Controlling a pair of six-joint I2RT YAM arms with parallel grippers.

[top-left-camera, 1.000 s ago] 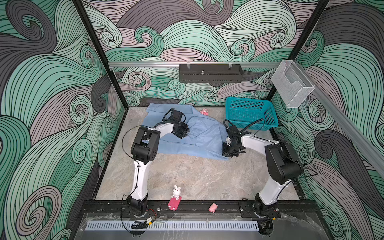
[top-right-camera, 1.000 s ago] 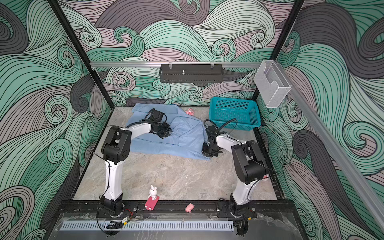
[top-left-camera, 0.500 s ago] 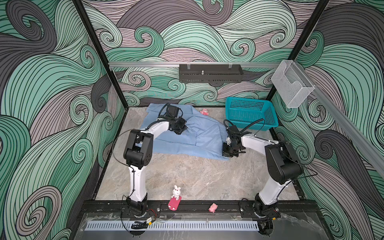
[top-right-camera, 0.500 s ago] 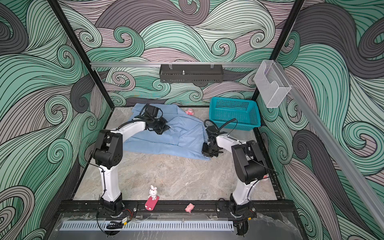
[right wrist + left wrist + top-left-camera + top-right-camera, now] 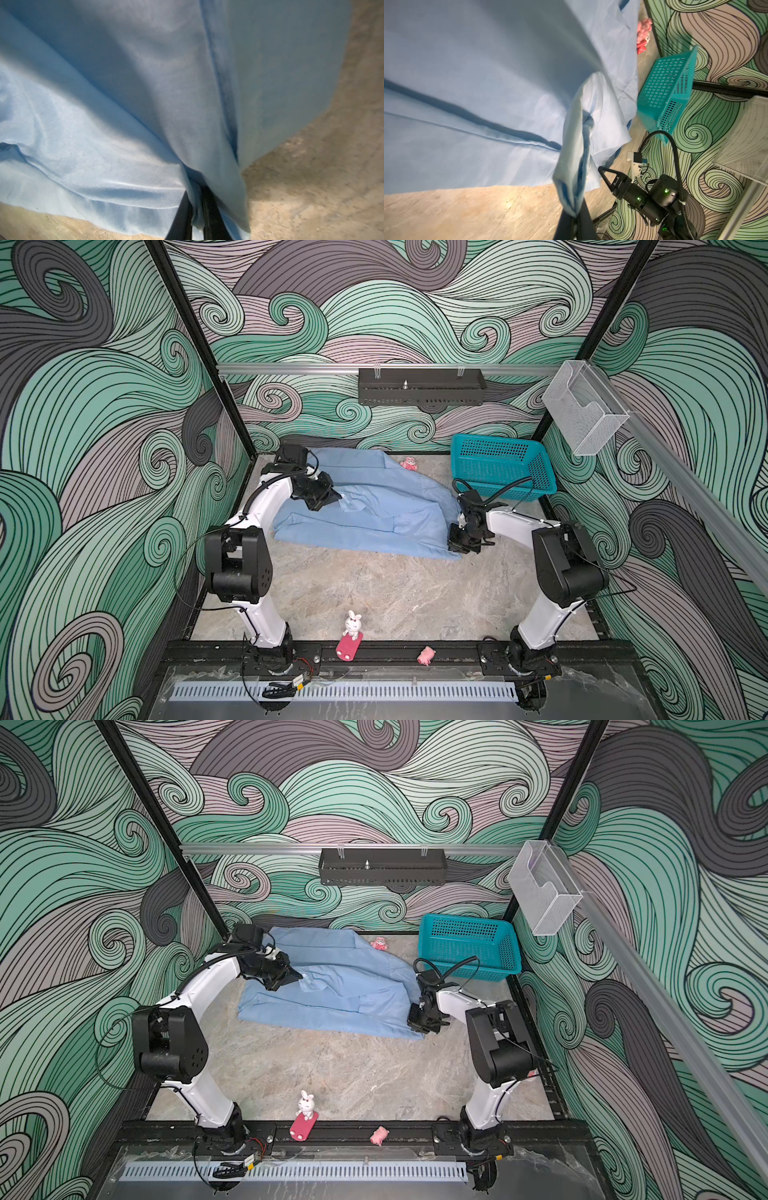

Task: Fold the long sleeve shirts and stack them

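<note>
Blue shirt (image 5: 374,516) pinched by left fingers (image 5: 585,225) and right fingers (image 5: 212,221) (basket (image 5: 490,470) nearby)

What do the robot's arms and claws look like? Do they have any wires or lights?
Both arms look alike: the left arm and right arm have smooth white tubes joined by chunky black boxes. Each ends in a black claw, the left claw and right claw. Thin black cables loop along them, and small green lights glow on the right arm.

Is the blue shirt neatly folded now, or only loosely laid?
Only partly folded. The shirt lies on the table in wide, uneven, overlapping layers, not a compact fold.
</note>
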